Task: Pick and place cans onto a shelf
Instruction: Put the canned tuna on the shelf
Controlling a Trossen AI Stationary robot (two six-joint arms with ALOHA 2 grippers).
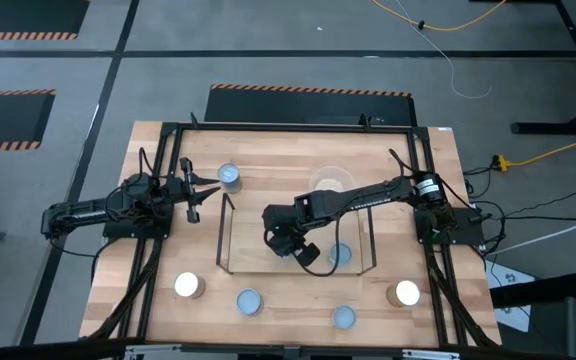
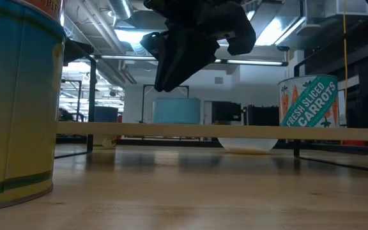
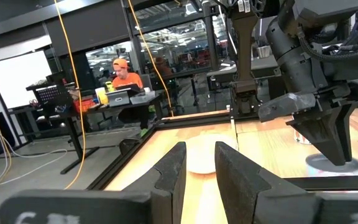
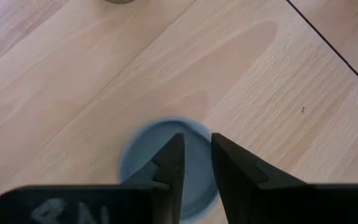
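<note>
My right gripper [image 1: 286, 244] reaches from the right to the table's middle, inside the shelf [image 1: 224, 235] of thin black rods. It points steeply down, fingers a little apart, right over the pale blue top of a can [image 4: 166, 167]. The gripper hides this can in the high view. Another can [image 1: 340, 255] stands close by inside the rods. Several more cans stand on the wood: one at the far left [image 1: 230, 177], the others along the near edge [image 1: 249, 300]. My left gripper [image 1: 198, 193] waits open at the left edge, with nothing between its fingers. My right gripper comes at the can from above, and its fingertips [image 4: 174, 149] stand over the round top [image 4: 138, 163]. Nothing is between them. Whether they touch the top, I cannot tell. The can stands upright on the wood.
A clear round dish [image 1: 330, 183] sits just beyond the shelf's far side. In the low view, a large can [image 2: 15, 102] stands near the camera at left and a carrots can [image 2: 308, 102] at right. A black frame [image 1: 288, 128] edges the table. A person sits in the room beyond.
</note>
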